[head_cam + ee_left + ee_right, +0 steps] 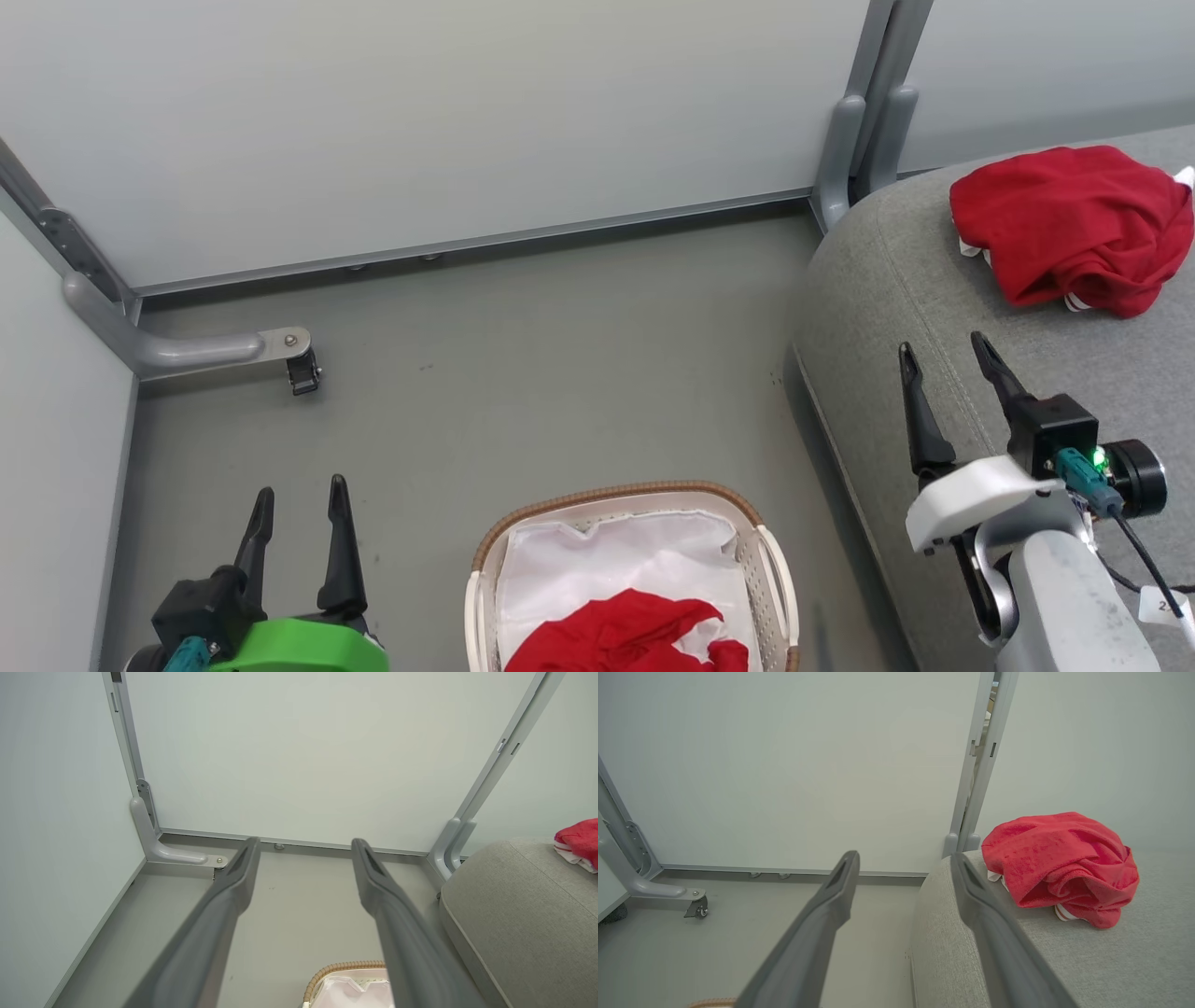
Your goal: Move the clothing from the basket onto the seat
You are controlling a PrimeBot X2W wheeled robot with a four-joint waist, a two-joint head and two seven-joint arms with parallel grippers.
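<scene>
1. Your left gripper (302,485) and right gripper (941,342) hang empty, jaws apart.
2. You have one red garment (625,637) in the basket (616,492), the other garment (1074,224) on the seat (887,299).

Qty check, items by kind. Soft bright red fabric garments w/ white stripe trim: 2 — first garment (1074,229), second garment (635,639). Oval cream plastic laundry basket (635,489) w/ brown woven-look rim: 1. White liner sheet (607,560): 1. Large grey fabric-upholstered seat cushion (887,308): 1. Grippers: 2 — green-bodied left gripper (302,485), white-bodied right gripper (941,342); 2 long dark fingers (341,551) ea., 4 total. Pale partition panels: 3 in head view — left panel (47,392), centre panel (467,121), right panel (1046,65). Grey metal uprights: 3 — single left upright (58,233), paired right uprights (873,56). Grey metal support foot (187,350) w/ small black caster (303,373): 1 of ea. Lit green indicator lamp (1099,459): 1. Black cable (1134,551): 1.
</scene>
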